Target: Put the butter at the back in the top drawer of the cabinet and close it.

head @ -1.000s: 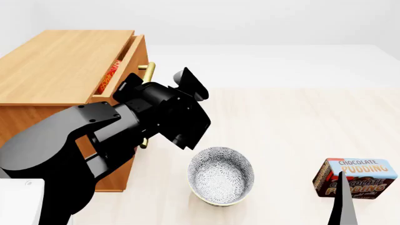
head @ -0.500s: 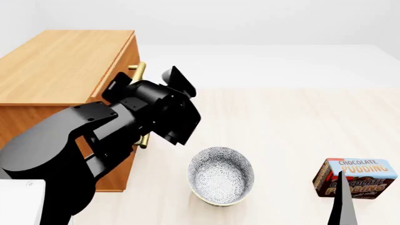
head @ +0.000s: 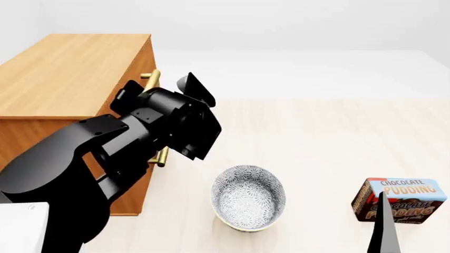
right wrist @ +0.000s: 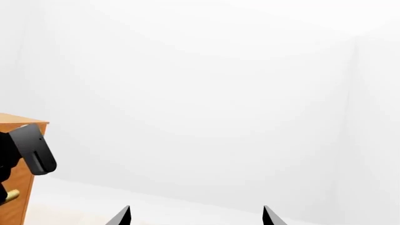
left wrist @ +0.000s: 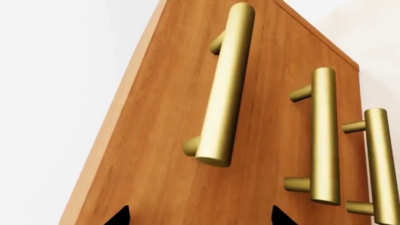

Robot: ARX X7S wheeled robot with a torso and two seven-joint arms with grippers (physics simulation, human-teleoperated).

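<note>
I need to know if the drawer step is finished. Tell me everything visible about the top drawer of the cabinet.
The top drawer is the uppermost of three in the light-brown wooden cabinet. Its plain wood-grain front carries a brass bar handle on two short posts. In the head view its front sits flush with the cabinet's front, with no gap showing, so it looks shut. The left gripper is open, close before the front; contact cannot be told. Nothing inside is visible.

Left arm (head: 105, 153): glossy black, blocky angular housings, rounded grey cap at wrist. White torso corner (head: 21, 226). Fingertips (left wrist: 119, 216) black, apparently pointed.
</note>
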